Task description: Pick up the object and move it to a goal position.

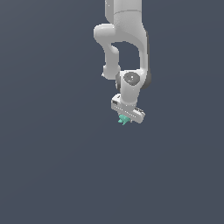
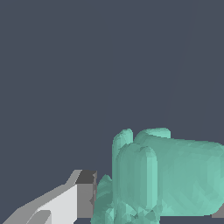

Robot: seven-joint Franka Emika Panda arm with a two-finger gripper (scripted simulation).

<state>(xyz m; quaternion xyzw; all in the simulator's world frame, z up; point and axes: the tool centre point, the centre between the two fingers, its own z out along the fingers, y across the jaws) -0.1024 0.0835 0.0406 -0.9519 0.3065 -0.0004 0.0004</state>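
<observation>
Object (image 2: pixel 175 179) lies lengthwise across the wrist view, against fingers (image 2: pixel 85 194).

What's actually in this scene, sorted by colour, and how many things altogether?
White: 1, the robot arm with its hand
Teal-green: 1, the knobbly object at the hand
Total: 2

The white arm (image 1: pixel 124 39) is reaching down from above, its wrist bending so the hand (image 1: pixel 125 118) is pointing downward, slightly tilted, with its fingers (image 2: pixel 70 199) gripping something between them.
</observation>
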